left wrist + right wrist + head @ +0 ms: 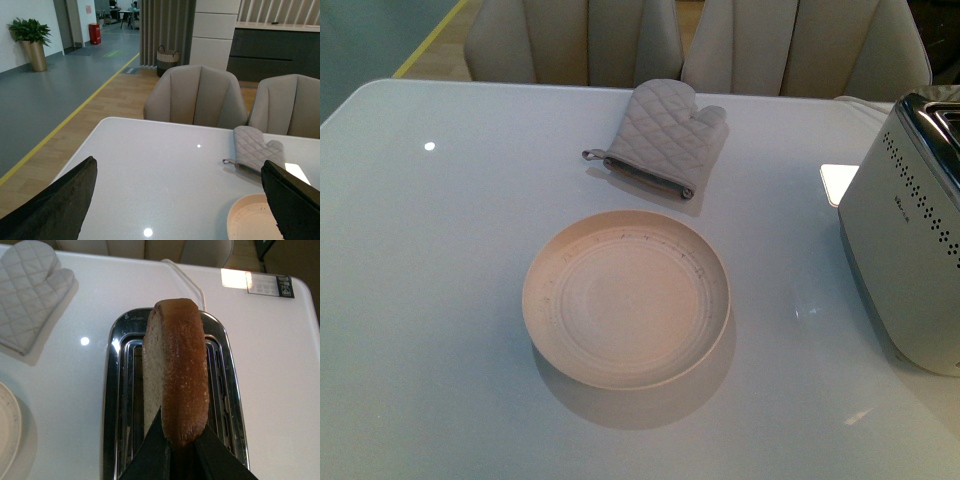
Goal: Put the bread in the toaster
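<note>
Your right gripper (178, 441) is clamped on the bread slice (175, 385), one dark finger on each side of its near end. The slice stands on edge, brown crust facing the wrist camera, speckled crumb on one face. It sits directly over the toaster (112, 390), lined up lengthwise with the slots in the chrome top. You can't tell from this view whether its far end has entered a slot or is only above one.

In the front view the toaster (905, 230) stands at the table's right edge, dotted side facing the middle, and neither arm shows. The cream plate (625, 300) sits mid-table with nothing on it. The quilted grey oven mitt (665, 140) lies flat just beyond the plate, apart from it. The white table (440, 250) has two beige chairs (575, 40) behind it.

Your left gripper (179, 165) is spread wide and holds nothing. Both dark fingers (55, 205) frame the table from above its near-left part, well apart from the toaster. A white cord (185, 277) runs off behind the toaster.
</note>
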Available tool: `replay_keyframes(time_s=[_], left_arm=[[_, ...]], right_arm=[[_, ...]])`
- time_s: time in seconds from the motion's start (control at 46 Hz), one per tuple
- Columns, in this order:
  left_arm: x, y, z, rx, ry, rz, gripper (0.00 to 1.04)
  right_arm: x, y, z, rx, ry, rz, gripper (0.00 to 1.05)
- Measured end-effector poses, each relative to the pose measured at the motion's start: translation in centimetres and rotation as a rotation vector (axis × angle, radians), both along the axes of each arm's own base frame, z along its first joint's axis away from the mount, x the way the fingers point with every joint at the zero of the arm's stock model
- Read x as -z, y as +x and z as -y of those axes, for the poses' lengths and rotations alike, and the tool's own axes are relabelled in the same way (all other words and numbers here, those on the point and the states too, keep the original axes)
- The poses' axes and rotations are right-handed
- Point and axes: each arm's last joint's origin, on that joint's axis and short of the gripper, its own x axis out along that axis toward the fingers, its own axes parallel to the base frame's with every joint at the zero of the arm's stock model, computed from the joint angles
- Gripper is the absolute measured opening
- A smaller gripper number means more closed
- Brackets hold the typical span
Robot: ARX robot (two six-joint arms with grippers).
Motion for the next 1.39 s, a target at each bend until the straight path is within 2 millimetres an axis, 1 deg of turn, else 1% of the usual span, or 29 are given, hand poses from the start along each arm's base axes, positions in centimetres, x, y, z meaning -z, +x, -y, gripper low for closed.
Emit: replay_keyframes(time_s=[0.174,0.478,0.63,0.739,0.804,0.826,0.913,0.957,0.978,1.022,1.109,1.13,1.174,1.217,1.261,1.283,1.304,1.326,1.348,1.37,1.391], left_arm=[[0.0,0.0,0.0,0.000,0.000,0.000,0.98],[0.0,0.0,0.0,0.000,0.000,0.000,0.98],[0.0,0.0,0.0,0.000,0.000,0.000,0.98],[0.0,0.0,0.0,0.000,0.000,0.000,0.98],[0.0,0.0,0.0,0.000,0.000,0.000,0.98],[0.0,0.0,0.0,0.000,0.000,0.000,0.98],[0.0,0.0,0.0,0.000,0.000,0.000,0.98],[0.0,0.0,0.0,0.000,0.000,0.000,0.98],[0.0,0.0,0.0,0.000,0.000,0.000,0.98],[0.0,0.0,0.0,0.000,0.000,0.000,0.98],[0.0,0.0,0.0,0.000,0.000,0.000,0.98],[0.0,0.0,0.0,0.000,0.000,0.000,0.98],[0.0,0.0,0.0,0.000,0.000,0.000,0.98],[0.0,0.0,0.0,0.000,0.000,0.000,0.98],[0.0,0.0,0.0,0.000,0.000,0.000,0.98],[0.0,0.0,0.0,0.000,0.000,0.000,0.98],[0.0,0.0,0.0,0.000,0.000,0.000,0.98],[0.0,0.0,0.0,0.000,0.000,0.000,0.98],[0.0,0.0,0.0,0.000,0.000,0.000,0.98],[0.0,0.0,0.0,0.000,0.000,0.000,0.98],[0.0,0.0,0.0,0.000,0.000,0.000,0.98]], right_arm=[[0.6,-0.1,0.0,0.003,0.003,-0.058,0.03],[1.1,-0.1,0.0,0.020,-0.008,-0.105,0.03],[1.3,0.1,-0.3,0.014,-0.013,-0.123,0.03],[2.0,0.3,-0.6,0.007,-0.014,-0.135,0.03],[2.7,0.3,-0.7,0.006,-0.008,-0.147,0.04],[3.0,0.2,-0.8,0.006,-0.006,-0.152,0.07],[4.6,-0.3,-1.0,0.012,0.015,-0.181,0.27],[4.9,-0.5,-1.0,0.014,0.024,-0.187,0.34],[4.9,-0.6,-1.0,0.020,0.028,-0.180,0.39],[4.8,-0.7,-0.9,0.028,0.029,-0.163,0.44],[3.9,-1.2,-0.7,0.046,0.050,-0.102,0.57],[3.7,-1.2,-0.7,0.049,0.053,-0.090,0.59],[2.6,-1.9,-0.5,0.063,0.075,-0.020,0.67],[1.3,-2.8,-0.4,0.081,0.094,0.061,0.76],[-0.1,-4.4,-0.3,0.099,0.120,0.145,0.86],[-0.6,-5.0,-0.3,0.101,0.127,0.174,0.89],[-1.0,-5.9,-0.3,0.060,0.145,0.259,0.87],[-1.3,-6.9,-0.4,0.005,0.153,0.366,0.82],[-1.5,-7.7,-0.5,-0.026,0.156,0.429,0.78],[-1.6,-9.0,-0.7,-0.056,0.154,0.503,0.73],[-1.5,-9.8,-0.7,-0.066,0.150,0.535,0.70]])
